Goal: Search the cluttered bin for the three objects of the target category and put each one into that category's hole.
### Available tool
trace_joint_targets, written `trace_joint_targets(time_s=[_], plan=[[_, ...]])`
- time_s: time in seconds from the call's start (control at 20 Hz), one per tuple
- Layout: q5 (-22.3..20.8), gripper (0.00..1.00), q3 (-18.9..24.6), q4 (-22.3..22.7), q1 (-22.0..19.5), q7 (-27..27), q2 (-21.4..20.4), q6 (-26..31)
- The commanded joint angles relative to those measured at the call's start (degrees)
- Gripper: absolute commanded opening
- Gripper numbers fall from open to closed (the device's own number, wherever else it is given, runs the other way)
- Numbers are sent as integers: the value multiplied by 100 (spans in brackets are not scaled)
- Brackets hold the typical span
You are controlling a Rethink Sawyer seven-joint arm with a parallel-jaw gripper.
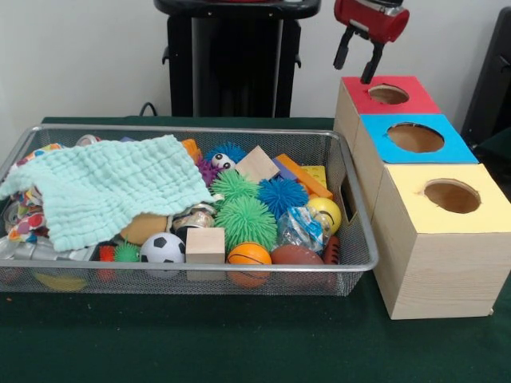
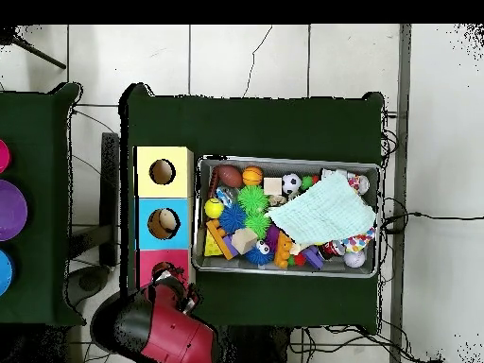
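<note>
The wire mesh bin (image 1: 200, 267) holds a heap of toys; it also shows in the overhead view (image 2: 284, 159). One tan bun-like soft toy (image 1: 144, 227) peeks out from under a teal cloth (image 1: 104, 191) near the bin's front. I see no other bun-like toys; the cloth covers the bin's left half. The red-topped box (image 1: 415, 100) stands at the far right with its round hole (image 1: 389, 94). My gripper (image 1: 354, 72) hangs open and empty just above and left of that hole. In the overhead view my gripper (image 2: 175, 282) covers part of the red box (image 2: 149, 258).
A blue-topped box (image 1: 447, 148) and a yellow-topped box (image 1: 415, 211) stand in a row in front of the red one. The bin also holds green spiky balls (image 1: 246, 219), a wooden cube (image 1: 205, 243), a yellow ball (image 1: 326, 211), a small basketball (image 1: 249, 255) and a soccer ball (image 1: 162, 247).
</note>
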Motion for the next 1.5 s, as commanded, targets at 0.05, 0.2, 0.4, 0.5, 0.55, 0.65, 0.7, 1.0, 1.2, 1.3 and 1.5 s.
trace_joint_targets(time_s=[0.05,0.2,0.4,0.5,0.55,0.65,0.7,1.0,1.2,1.3,1.5], plan=[[-215,100,259,-289,-175,957,-118,749],[-386,100,74,-500,-240,818,-76,964],[-723,100,34,-892,-794,184,13,939],[-960,100,188,-1105,-1177,-202,23,980],[-1062,100,240,-1188,-1291,-290,25,981],[-1301,100,442,-1342,-1615,-515,21,967],[-1403,100,585,-1415,-1807,-645,13,1013],[-1960,100,1102,-1741,-2482,-829,107,939],[-2262,100,1231,-1809,-2652,-579,182,744],[-2382,100,1313,-1828,-2748,-465,214,622],[-2604,100,1414,-2002,-2916,-395,299,627]])
